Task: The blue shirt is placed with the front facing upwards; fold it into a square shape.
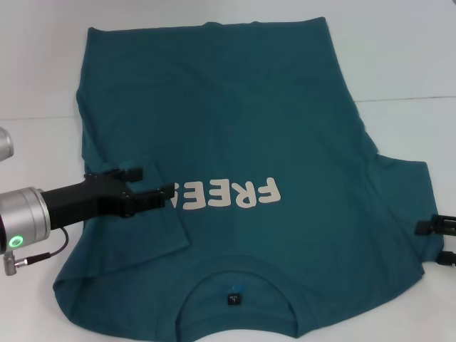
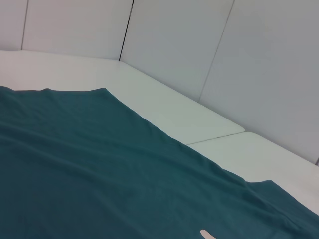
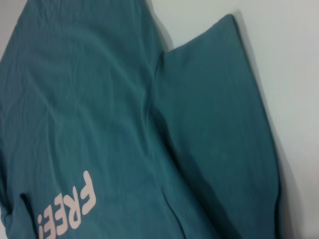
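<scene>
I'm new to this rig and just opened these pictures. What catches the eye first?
The blue shirt fills the white table, front up, collar nearest the robot, with the white FREE! print across its chest. The left gripper reaches in over the folded-in left sleeve, fingers open; the right gripper sits by the other sleeve.
</scene>
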Controlling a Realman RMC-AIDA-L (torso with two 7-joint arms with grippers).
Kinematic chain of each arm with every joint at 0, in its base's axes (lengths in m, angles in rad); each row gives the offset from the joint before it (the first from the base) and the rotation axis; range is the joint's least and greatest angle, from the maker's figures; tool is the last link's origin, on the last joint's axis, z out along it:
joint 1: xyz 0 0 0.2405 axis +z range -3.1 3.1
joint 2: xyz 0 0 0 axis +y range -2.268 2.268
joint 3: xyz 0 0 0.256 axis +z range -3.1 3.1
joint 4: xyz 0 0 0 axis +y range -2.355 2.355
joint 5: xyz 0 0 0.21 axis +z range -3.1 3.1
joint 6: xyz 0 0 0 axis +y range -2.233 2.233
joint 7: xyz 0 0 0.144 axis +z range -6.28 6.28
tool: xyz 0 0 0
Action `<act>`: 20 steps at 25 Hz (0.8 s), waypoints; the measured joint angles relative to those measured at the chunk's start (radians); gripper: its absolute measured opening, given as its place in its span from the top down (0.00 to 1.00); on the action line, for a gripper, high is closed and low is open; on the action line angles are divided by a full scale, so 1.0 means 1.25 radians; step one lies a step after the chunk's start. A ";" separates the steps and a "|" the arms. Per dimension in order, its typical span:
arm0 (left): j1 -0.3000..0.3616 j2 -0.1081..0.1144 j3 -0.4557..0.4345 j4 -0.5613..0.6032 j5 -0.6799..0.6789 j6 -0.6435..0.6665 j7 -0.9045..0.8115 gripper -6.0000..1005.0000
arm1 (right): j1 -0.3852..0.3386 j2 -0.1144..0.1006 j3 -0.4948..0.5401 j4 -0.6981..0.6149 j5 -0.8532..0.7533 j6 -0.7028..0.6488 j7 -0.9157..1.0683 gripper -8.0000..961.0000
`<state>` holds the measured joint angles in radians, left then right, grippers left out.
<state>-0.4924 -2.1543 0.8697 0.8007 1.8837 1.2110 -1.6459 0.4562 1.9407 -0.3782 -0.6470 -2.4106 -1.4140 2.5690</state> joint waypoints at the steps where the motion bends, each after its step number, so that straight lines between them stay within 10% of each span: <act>1: 0.000 0.000 0.000 0.000 0.000 0.000 0.000 0.14 | 0.000 0.000 0.000 0.004 0.006 0.004 -0.001 0.13; 17: 0.000 0.000 0.000 0.000 0.000 -0.004 0.000 0.14 | -0.004 0.000 0.001 0.022 0.034 0.030 0.000 0.15; 20: 0.000 0.001 0.000 0.000 0.000 -0.004 0.000 0.14 | -0.006 -0.001 0.002 0.030 0.039 0.034 -0.003 0.29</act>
<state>-0.4925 -2.1536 0.8698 0.8007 1.8838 1.2057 -1.6459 0.4490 1.9391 -0.3761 -0.6097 -2.3620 -1.3716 2.5652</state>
